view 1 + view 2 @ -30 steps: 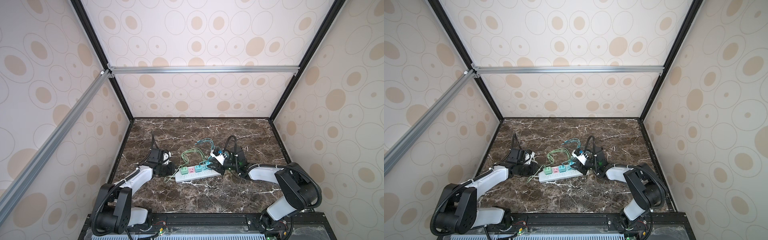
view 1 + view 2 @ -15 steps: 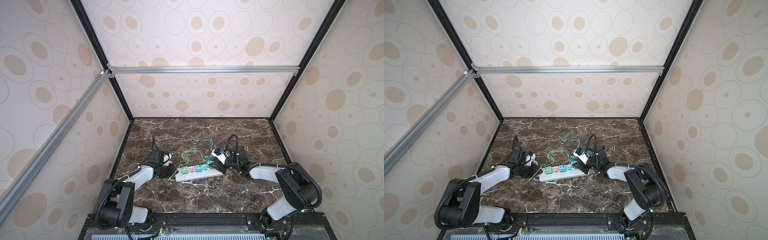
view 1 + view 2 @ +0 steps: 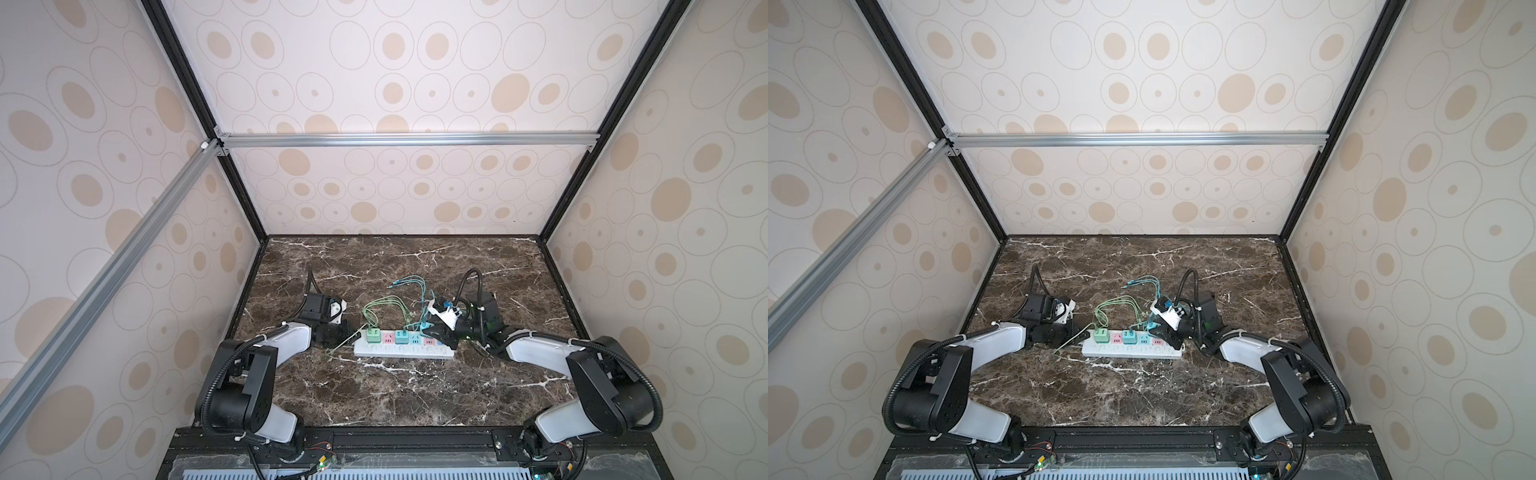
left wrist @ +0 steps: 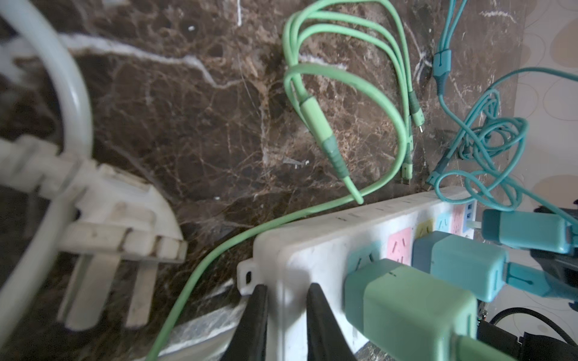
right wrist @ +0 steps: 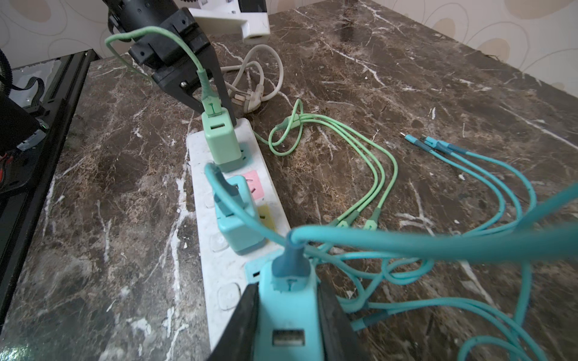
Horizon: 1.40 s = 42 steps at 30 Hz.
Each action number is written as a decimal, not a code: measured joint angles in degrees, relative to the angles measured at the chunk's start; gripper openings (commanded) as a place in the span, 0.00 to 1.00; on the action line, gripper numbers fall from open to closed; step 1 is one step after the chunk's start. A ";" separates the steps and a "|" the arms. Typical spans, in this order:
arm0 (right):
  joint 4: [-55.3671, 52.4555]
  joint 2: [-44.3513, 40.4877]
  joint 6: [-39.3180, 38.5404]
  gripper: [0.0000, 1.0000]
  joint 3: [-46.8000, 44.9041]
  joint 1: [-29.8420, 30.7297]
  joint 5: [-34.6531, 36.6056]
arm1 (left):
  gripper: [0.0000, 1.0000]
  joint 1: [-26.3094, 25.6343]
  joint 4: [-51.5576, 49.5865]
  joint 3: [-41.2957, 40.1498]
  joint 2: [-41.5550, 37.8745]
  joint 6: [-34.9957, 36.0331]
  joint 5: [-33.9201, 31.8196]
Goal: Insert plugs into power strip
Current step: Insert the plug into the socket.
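progress: two of three done. mint green plug (image 5: pixel 220 140) and one teal plug (image 5: pixel 239 225) sit in the power strip (image 5: pixel 200 187). right gripper (image 5: pixel 286 290) clamps the last teal plug (image 5: pixel 289 312) over its far end, seemingly not yet seated; left gripper (image 4: pixel 286 286) pinches the strip's near end.

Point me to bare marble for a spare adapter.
Free: the table band between the power strip and the front rail, and along the back wall. Crowded: behind the power strip, green cable and teal cable loops; at its ends, the left end effector gripping it, and the right end effector holding a teal plug.
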 measured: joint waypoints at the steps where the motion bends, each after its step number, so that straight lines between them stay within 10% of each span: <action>1: 0.00 -0.61 0.13 0.00 -0.63 -0.28 -0.11 | 0.23 0.00 0.00 0.26 0.28 0.00 -0.02; 42: 7.58 1.79 3.85 0.00 -3.98 -0.72 -4.55 | 0.21 -0.11 1.66 5.90 6.54 0.33 -0.17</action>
